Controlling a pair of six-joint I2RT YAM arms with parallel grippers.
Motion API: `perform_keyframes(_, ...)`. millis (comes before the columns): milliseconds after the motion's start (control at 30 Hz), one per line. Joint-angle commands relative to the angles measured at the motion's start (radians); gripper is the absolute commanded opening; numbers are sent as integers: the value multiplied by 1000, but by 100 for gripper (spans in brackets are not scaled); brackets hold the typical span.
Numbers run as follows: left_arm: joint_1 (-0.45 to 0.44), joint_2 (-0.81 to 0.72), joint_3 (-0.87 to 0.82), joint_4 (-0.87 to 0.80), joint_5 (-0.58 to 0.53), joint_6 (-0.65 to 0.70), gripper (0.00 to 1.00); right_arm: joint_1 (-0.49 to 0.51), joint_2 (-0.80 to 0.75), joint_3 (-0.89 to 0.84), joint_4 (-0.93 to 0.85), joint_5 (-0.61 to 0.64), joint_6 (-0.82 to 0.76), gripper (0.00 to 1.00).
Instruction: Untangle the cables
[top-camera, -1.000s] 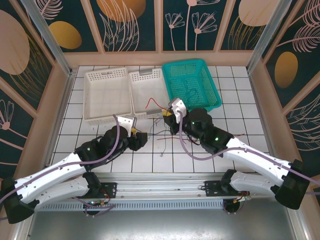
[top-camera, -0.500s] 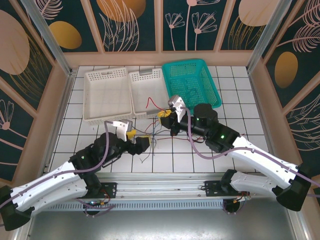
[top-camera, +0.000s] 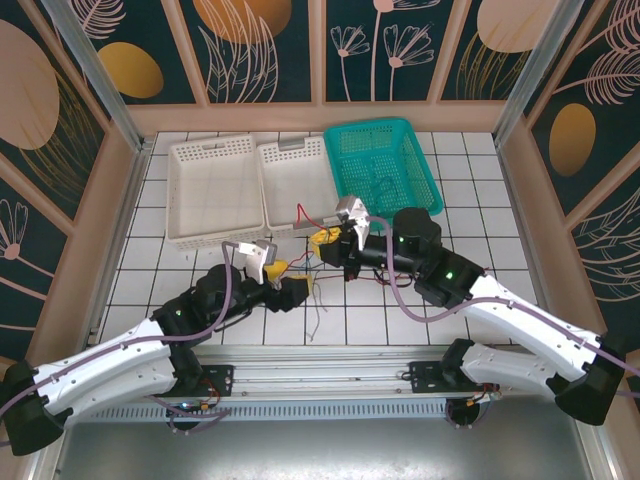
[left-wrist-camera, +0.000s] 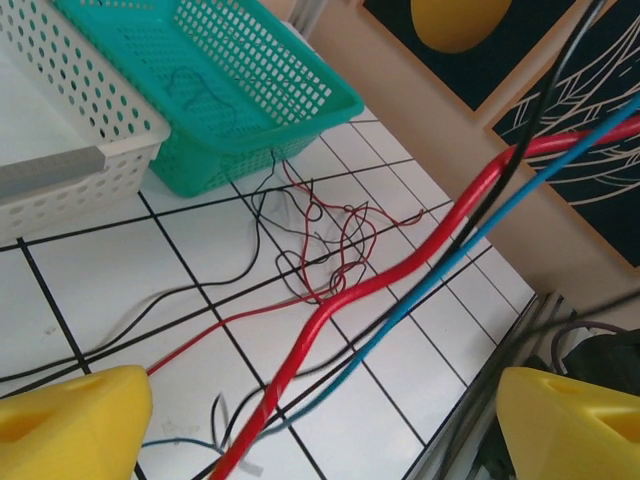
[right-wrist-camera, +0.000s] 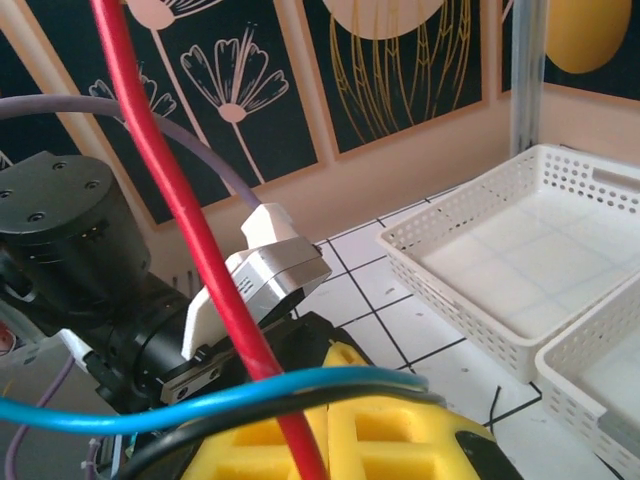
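On white tiles, cables run through the wide-open left gripper; closed right gripper pinches them.

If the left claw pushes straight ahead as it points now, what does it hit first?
Probably the red cable and blue cable stretched ahead of the open left claw; the tangle on the tiles lies beyond. Depth is unclear.

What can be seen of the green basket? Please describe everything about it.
The green basket is a rectangular tray of teal plastic mesh, with a solid rim and walls that slope outward. It stands upright on the white tiled table, at the far side, close beside a white basket. Whether the two baskets touch I cannot tell. A thin dark cable lies loosely on its floor.
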Motion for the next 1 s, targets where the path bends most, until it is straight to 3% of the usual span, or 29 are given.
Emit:
perform_keyframes(0, 4, -23, -9, 44, -5, 29, 84, -8, -33, -16, 59, -60, 24, 0)
perform_keyframes(133, 4, -51, -15, 23, -19, 28, 68, -17, -42, -26, 54, -74, 22, 0)
perform_keyframes(367, 4, -119, -52, 15, -19, 16, 58, -31, -47, -43, 77, -114, 37, 0)
perform_keyframes(700, 4, -63, -50, 39, 27, 18, 60, -36, -54, -60, 122, -145, 59, 0)
perform_keyframes(967, 4, -97, -49, 25, 17, 20, 29, -43, -59, -79, 104, -126, 48, 0)
